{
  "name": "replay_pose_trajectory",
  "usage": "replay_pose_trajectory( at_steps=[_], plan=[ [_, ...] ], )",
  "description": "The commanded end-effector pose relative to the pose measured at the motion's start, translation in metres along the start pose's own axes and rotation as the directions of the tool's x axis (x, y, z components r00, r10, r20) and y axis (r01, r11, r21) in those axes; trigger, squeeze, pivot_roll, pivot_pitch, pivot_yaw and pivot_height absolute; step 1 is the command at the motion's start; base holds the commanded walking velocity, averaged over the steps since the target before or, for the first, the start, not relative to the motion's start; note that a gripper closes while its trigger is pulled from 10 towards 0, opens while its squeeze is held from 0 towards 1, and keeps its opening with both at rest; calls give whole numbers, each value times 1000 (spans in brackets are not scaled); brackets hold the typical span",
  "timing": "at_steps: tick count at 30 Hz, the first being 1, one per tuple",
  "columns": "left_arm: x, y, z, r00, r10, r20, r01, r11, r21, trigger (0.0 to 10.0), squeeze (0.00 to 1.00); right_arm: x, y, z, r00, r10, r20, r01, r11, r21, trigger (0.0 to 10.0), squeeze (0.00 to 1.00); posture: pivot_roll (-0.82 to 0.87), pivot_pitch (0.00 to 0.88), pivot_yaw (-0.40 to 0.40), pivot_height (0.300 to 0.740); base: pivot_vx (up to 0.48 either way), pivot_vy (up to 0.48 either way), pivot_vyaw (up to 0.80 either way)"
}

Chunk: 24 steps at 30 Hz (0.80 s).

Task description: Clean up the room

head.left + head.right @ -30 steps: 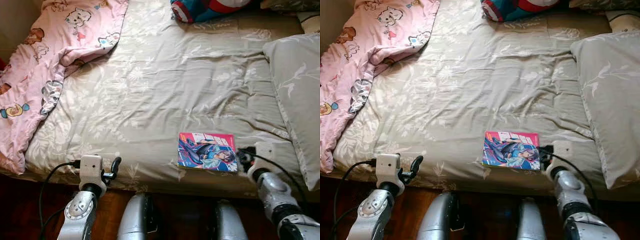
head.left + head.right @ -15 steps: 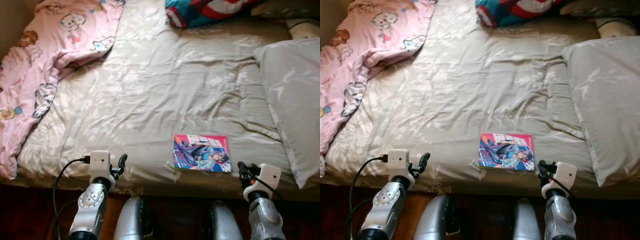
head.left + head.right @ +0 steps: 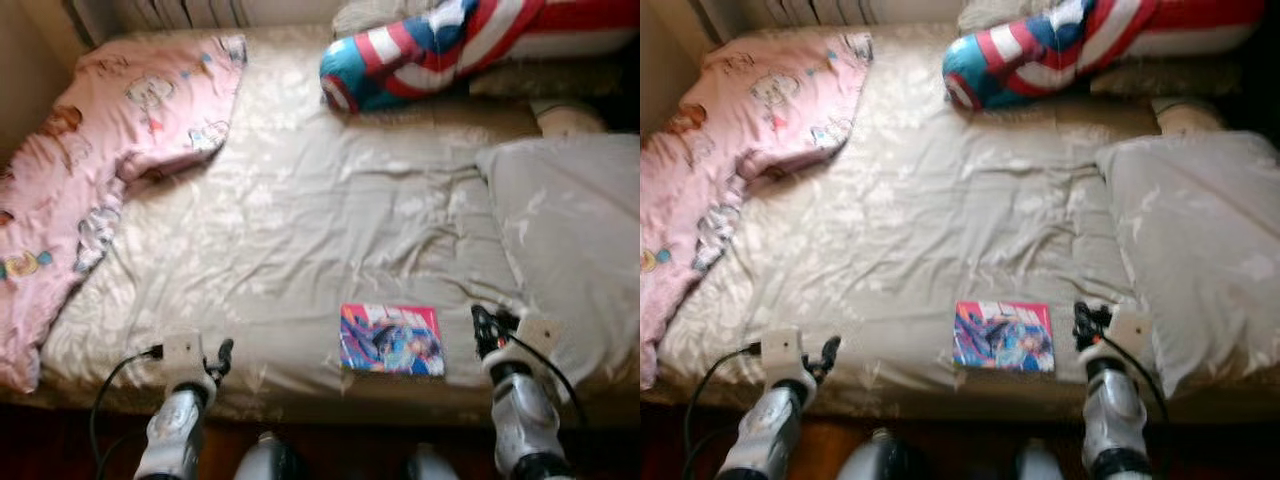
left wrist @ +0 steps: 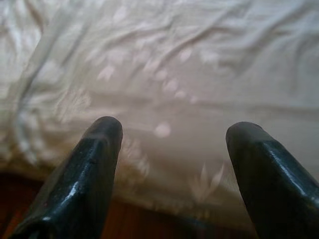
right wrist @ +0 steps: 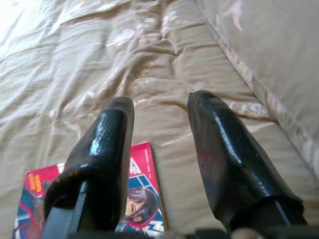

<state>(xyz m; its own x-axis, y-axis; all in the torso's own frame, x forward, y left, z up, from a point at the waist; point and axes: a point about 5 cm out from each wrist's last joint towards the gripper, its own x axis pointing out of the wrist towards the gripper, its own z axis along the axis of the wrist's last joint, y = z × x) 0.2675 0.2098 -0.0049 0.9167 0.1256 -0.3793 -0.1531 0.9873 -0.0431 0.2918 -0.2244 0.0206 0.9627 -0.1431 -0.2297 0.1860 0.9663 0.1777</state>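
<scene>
- One comic book [image 3: 391,339] lies flat on the bed [image 3: 330,230], close to the near edge and right of the middle, cover up.
- Right tool [image 3: 486,331] hovers just beside the book's right edge, not touching it; in the right wrist view its two black fingers [image 5: 102,144] stand apart with nothing between them.
- Left tool [image 3: 222,356] sits at the bed's near edge, well apart from the book; its fingers [image 4: 94,159] are spread wide over the sheet's hem.
- A grey pillow [image 3: 565,240] lies to the right of the book, near the right tool.
- Much open sheet spreads beyond the book.
- A pink blanket [image 3: 90,170] is heaped along the left edge.
- A striped red, white and blue cushion [image 3: 440,50] lies at the far edge.
</scene>
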Motion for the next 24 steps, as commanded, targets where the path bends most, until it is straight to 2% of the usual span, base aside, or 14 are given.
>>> replay_pose_trajectory(
  at_steps=[1,3,4,8,9,12,14,17,20,24],
  plan=[
    [-11,1,-31,991,-14,-134,15,1000,5,10000,0,-16,-9,-35,984,-55,-172,48,998,-45,10000,0,-145,110,36,740,0,0,0],
    [-17,3,-44,981,-12,-195,19,999,33,10000,0,-27,-15,-51,968,-76,-240,68,997,-38,10000,0,-142,104,35,740,0,0,0],
    [-24,5,-58,968,4,-252,7,999,43,10000,0,-40,-20,-67,948,-94,-303,80,995,-56,10000,0,-138,97,32,740,0,0,0],
    [-38,7,-82,930,17,-368,10,997,72,10000,0,-62,-21,-94,907,-96,-411,94,995,-23,10000,0,-135,91,28,740,0,0,0],
    [-41,8,-87,921,23,-390,10,997,82,10000,0,-65,-19,-98,897,-81,-434,65,997,-51,10000,0,-145,85,28,740,0,0,0],
    [-46,10,-94,907,33,-420,6,996,91,10000,0,-69,-17,-103,884,-69,-463,32,996,-87,10000,0,-150,72,29,740,0,0,0],
    [-51,11,-101,891,43,-452,1,995,97,10000,0,-71,-16,-106,875,-82,-478,13,989,-146,10000,0,-151,52,31,740,0,0,0],
    [-52,9,-103,886,39,-463,13,994,109,10000,0,-70,-17,-105,875,-97,-475,-2,979,-203,10000,0,-143,44,28,740,0,0,0],
    [-53,7,-104,885,31,-464,24,993,113,10000,0,-71,-17,-106,867,-89,-490,-27,974,-226,10000,0,-137,39,27,740,0,0,533],
    [-54,9,-106,877,35,-480,21,994,111,10000,0,-76,-21,-112,843,-120,-525,9,978,-208,10000,0,-132,49,30,740,0,0,734]
  ],
)
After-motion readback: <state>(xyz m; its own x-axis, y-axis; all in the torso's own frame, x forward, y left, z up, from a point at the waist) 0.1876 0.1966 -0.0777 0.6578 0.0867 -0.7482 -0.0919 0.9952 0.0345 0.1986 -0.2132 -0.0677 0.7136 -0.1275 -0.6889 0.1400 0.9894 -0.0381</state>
